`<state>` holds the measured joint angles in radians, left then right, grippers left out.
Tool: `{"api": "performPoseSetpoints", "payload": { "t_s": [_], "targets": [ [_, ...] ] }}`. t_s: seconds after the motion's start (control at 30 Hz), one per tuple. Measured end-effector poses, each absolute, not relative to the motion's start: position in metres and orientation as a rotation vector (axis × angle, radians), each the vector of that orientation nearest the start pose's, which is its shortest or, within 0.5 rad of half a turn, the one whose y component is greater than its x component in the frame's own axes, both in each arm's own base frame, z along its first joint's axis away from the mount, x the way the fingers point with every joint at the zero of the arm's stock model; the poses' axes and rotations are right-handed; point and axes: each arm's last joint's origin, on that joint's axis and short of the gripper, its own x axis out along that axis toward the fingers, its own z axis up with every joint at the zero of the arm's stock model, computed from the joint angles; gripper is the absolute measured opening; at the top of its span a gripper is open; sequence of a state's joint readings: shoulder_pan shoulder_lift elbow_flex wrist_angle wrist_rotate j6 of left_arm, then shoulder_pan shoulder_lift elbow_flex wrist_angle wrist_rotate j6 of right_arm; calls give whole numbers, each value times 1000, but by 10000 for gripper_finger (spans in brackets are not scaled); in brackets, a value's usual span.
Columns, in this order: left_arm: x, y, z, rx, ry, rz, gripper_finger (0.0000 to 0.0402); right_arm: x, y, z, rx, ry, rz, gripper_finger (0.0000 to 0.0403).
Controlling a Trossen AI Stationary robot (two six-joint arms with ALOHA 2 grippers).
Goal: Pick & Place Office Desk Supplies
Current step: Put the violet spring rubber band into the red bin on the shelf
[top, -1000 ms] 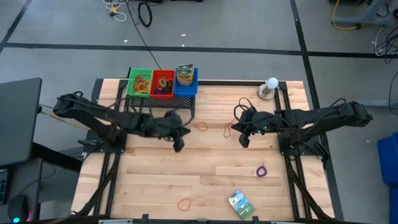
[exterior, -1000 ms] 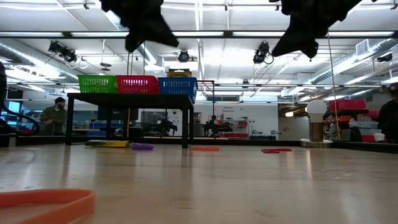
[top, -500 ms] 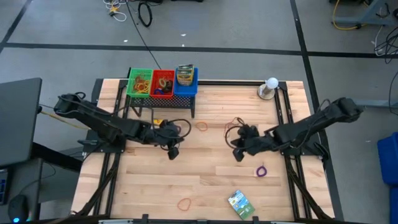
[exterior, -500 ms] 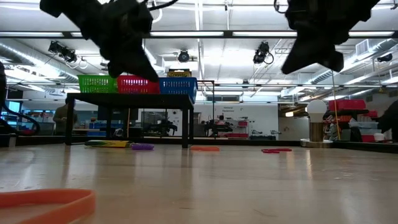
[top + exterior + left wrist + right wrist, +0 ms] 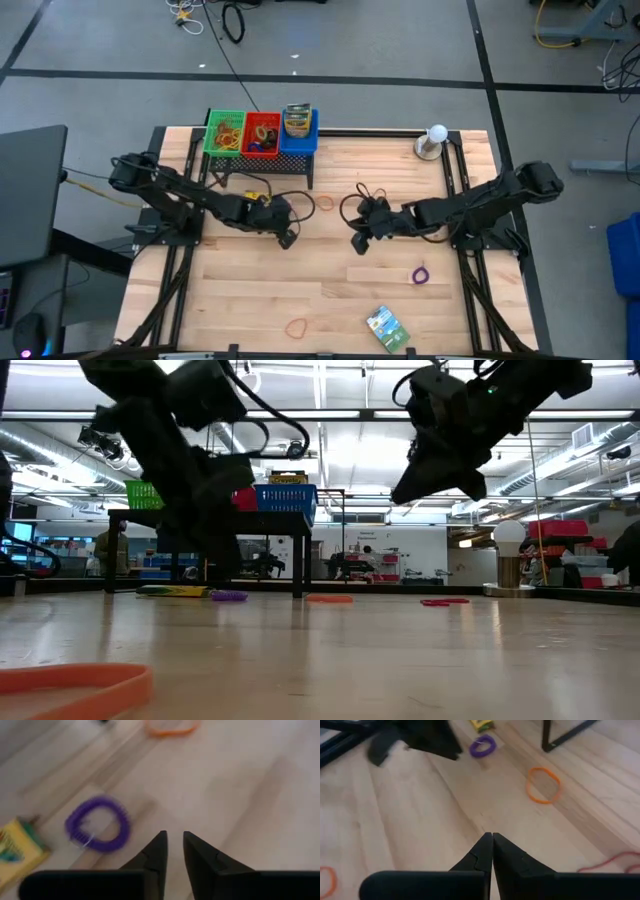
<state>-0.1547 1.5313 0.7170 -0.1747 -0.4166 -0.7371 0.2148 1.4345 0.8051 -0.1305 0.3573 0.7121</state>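
My left gripper (image 5: 288,238) hangs low over the table in front of the rack, fingers a little open (image 5: 174,845) and holding nothing. A purple coiled band (image 5: 98,823) and a yellow crayon box (image 5: 15,851) lie just beside it. My right gripper (image 5: 358,243) is shut (image 5: 492,840) and empty above bare wood at mid-table. An orange band (image 5: 325,203) and a red band (image 5: 615,862) lie flat behind it. Another purple band (image 5: 420,274), a green packet (image 5: 387,327) and an orange band (image 5: 296,327) lie toward the near edge.
A black rack (image 5: 300,172) at the far left carries green, red and blue baskets (image 5: 260,135) with bands and boxes in them. A white ball on a round base (image 5: 435,140) stands at the far right. Bare wood lies between the two grippers.
Both grippers have come down toward the table. My left gripper has sunk almost straight down in front of the rack and tipped steeper. My right gripper has moved toward the table's left and near edge as it sank. No object has moved.
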Motion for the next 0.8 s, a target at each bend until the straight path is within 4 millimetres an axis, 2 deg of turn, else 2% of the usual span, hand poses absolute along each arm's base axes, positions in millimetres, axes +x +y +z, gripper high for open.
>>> {"api": "performPoseSetpoints", "payload": {
  "t_s": [0.1, 0.23, 0.4, 0.6, 0.7, 0.8],
  "targets": [
    [276, -27, 145, -455, 798, 618, 97, 282, 50, 205, 444, 639, -370, 20],
    [278, -22, 141, -394, 796, 671, 130, 282, 51, 207, 438, 616, -383, 20],
    [277, -19, 133, -323, 817, 740, 139, 286, 53, 212, 489, 546, -380, 20],
    [281, -18, 114, -315, 855, 769, 114, 288, 52, 216, 464, 498, -383, 20],
    [284, -18, 107, -312, 846, 782, 88, 289, 53, 216, 456, 495, -379, 20],
    [286, -18, 109, -323, 838, 771, 47, 289, 53, 216, 441, 497, -375, 20]
  ]
}}
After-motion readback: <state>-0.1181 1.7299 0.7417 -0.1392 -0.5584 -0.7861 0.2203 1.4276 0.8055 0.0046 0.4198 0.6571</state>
